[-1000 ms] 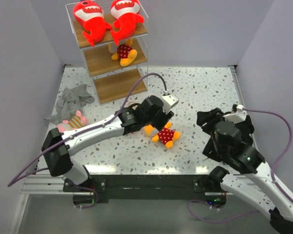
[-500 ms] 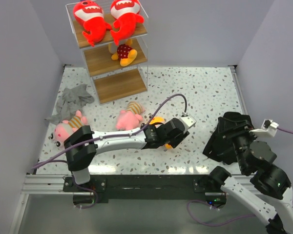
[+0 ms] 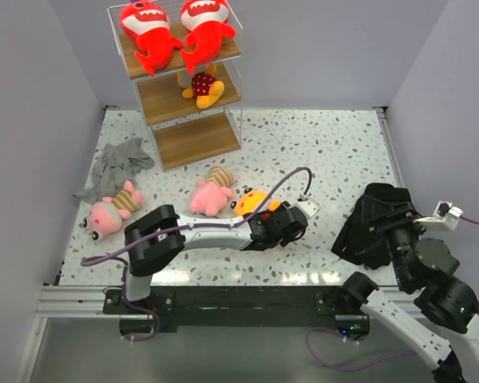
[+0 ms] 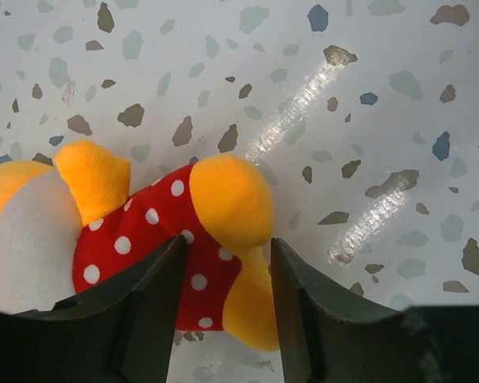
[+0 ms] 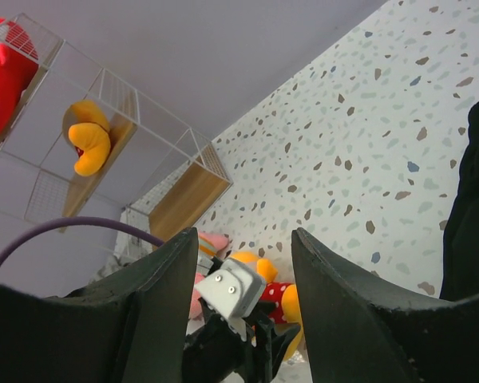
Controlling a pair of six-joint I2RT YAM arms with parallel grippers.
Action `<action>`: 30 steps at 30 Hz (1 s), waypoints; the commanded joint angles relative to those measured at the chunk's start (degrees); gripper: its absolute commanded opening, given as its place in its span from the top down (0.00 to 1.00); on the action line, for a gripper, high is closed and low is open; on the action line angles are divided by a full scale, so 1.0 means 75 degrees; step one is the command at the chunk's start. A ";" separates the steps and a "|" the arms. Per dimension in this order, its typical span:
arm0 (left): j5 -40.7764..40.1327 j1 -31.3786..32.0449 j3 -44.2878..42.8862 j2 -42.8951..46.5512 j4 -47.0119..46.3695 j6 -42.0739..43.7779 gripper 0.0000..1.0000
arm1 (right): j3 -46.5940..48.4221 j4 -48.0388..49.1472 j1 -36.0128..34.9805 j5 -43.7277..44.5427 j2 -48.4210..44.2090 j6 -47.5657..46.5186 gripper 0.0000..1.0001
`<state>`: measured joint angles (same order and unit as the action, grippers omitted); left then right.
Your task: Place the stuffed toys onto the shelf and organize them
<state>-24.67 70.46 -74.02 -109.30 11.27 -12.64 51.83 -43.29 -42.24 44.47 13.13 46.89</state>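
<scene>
The polka-dot toy (image 4: 168,231) lies on the speckled table (image 3: 327,152), in front of the left arm's base and a little toward the centre. My left pincer (image 4: 226,263) is closing on its lower half. Only the left wrist view shows this: one finger (image 4: 156,295) is at the red dotted cloth, the other is by an orange foot, and the white part of its head sits off to the side. From the top camera the wrist covers most of the toy, so I see just its orange head (image 3: 254,201) poking out beside the left pincer (image 3: 281,226). A pink toy (image 3: 211,191) rests just beside that head, toward the shelf. The second pink toy (image 3: 108,211) lies well apart at the table's left, touching the grey cloth (image 3: 120,163). The shelf (image 3: 195,140) stands at the far left corner. Its top tier holds the left shark (image 3: 148,36) and the right shark (image 3: 206,30) side by side, its middle tier holds the second polka-dot toy (image 3: 201,86), and its bottom board is bare. My right pincer (image 5: 245,239) hangs open near the table's right edge with nothing between its fingers. Its own camera looks across the table, so I see the shelf (image 5: 184,195) from low down, and the polka-dot toy (image 5: 275,299) under the left wrist.
</scene>
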 commanded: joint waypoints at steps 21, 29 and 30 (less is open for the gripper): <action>0.0078 0.0122 -0.0009 0.1036 0.0629 0.1543 1.00 | -0.0407 0.0229 0.0019 0.0060 0.0101 0.0204 0.45; -0.0239 -0.0206 -0.0724 0.2478 0.1766 0.3476 1.00 | -0.0841 0.0627 0.0019 -0.0584 0.0416 0.0427 0.29; -0.0239 -0.0288 -0.0771 0.2583 0.1860 0.3630 1.00 | -0.0852 0.0639 0.0019 -0.0655 0.0488 0.0462 0.26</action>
<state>-25.06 70.39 -75.57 -96.60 21.74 4.80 46.33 -41.71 -42.24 42.30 13.52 48.66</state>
